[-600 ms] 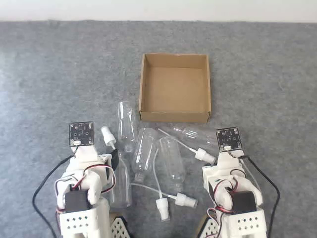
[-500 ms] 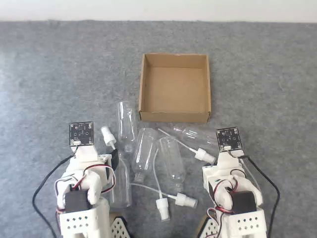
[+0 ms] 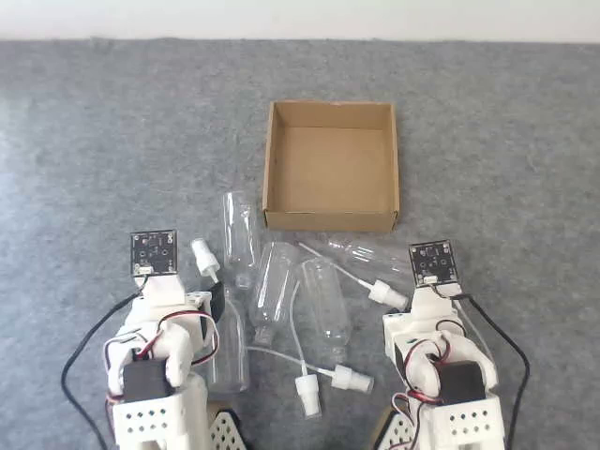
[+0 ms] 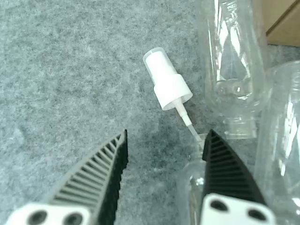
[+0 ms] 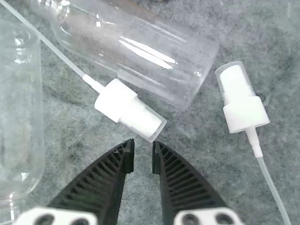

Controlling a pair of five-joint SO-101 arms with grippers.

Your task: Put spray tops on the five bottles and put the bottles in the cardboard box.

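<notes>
Right, the cardboard box (image 3: 330,221) sits open-topped toward the far edge of the table (image 3: 103,141), about midway across. The bottles lie on their sides on the table, between the box's front wall and the two arms at the near edge. One clear bottle (image 3: 240,234) lies just off the box's front left corner. Two more (image 3: 274,286) (image 3: 325,300) lie side by side in the middle, and another (image 3: 370,253) lies close to the box's front wall on the right. The fifth (image 3: 225,352) is right beside the left arm (image 3: 155,356).

Loose spray tops are scattered among them, and two (image 3: 308,394) (image 3: 352,379) lie near the near edge between the arms.

Over to the left gripper (image 4: 168,136): jaws spread wide and holding nothing, low over the table. A white spray top (image 4: 166,86) lies just ahead of the tips, its thin tube running back between them, and a bottle (image 4: 232,61) lies alongside.

Now the right gripper (image 5: 143,143): jaws pressed almost together, only a sliver between them, and empty. Its tips are just short of a spray top (image 5: 130,110), with a second spray top (image 5: 241,105) nearby. Both lie near a bottle (image 5: 136,51).
</notes>
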